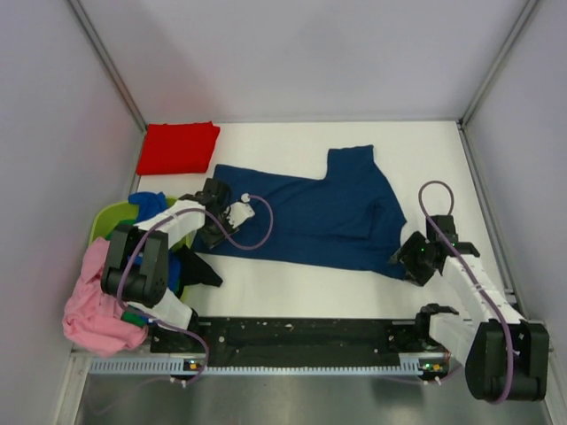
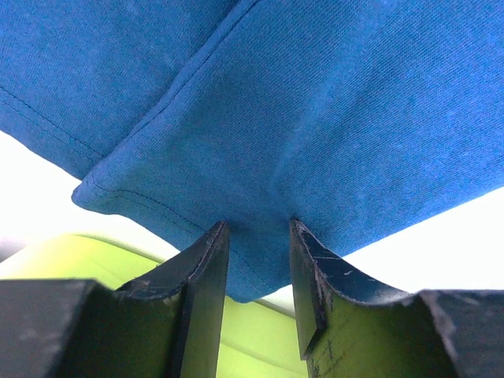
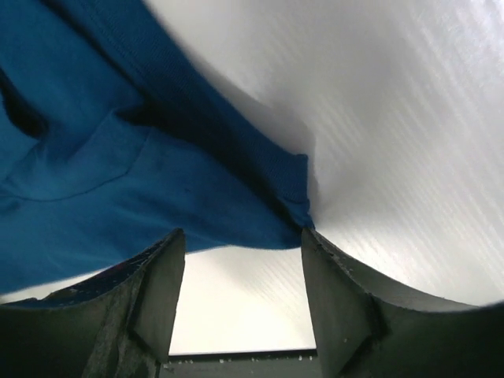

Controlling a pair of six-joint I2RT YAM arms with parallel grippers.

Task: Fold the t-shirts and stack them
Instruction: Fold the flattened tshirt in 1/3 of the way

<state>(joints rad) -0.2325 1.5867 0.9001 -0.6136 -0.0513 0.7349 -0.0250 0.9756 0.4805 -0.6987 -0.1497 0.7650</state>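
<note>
A navy blue t-shirt (image 1: pixel 323 208) lies spread on the white table, no print showing. My left gripper (image 1: pixel 219 220) is at its left edge. In the left wrist view the gripper (image 2: pixel 253 224) is part open at a hem fold of the shirt (image 2: pixel 299 102), beside the basket. My right gripper (image 1: pixel 412 257) is at the shirt's near right corner. In the right wrist view it (image 3: pixel 240 232) is open, with the shirt's corner (image 3: pixel 118 173) just beyond the fingertips. A folded red t-shirt (image 1: pixel 177 147) lies at the back left.
A lime green basket (image 1: pixel 113 219) stands at the left edge with a royal blue tee (image 1: pixel 146 199) in it; it also shows in the left wrist view (image 2: pixel 79 260). A pink tee (image 1: pixel 93 305) hangs over its near side. Walls close in left, right and back.
</note>
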